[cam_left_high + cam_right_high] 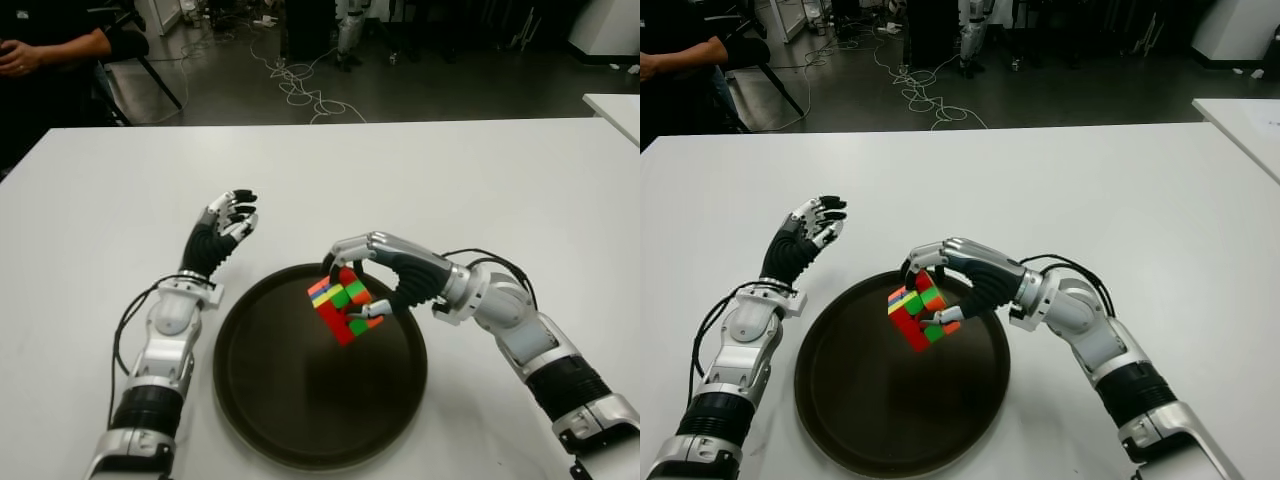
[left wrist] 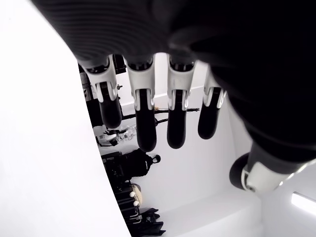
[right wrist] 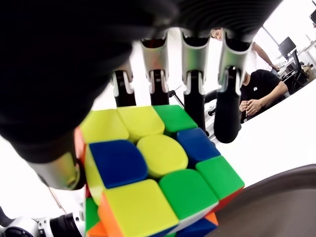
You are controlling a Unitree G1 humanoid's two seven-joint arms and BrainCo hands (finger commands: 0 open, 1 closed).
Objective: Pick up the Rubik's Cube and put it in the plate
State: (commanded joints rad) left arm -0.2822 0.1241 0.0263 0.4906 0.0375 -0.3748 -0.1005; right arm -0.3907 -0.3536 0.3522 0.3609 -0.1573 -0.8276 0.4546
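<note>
My right hand [image 1: 362,276] is shut on the Rubik's Cube [image 1: 343,307], a scrambled cube showing red, green, yellow and blue tiles. It holds the cube tilted on a corner just above the far part of the round dark plate [image 1: 290,410]. In the right wrist view the cube [image 3: 153,173] fills the space under the curled fingers [image 3: 192,84], with the plate rim [image 3: 276,197] below it. My left hand [image 1: 228,222] shows raised over the white table, left of the plate, its fingers spread and holding nothing.
The white table [image 1: 480,180] stretches wide around the plate. A seated person's arm [image 1: 50,50] shows at the far left behind the table. Cables [image 1: 300,85] lie on the floor beyond. A second white table's corner [image 1: 615,105] is at the far right.
</note>
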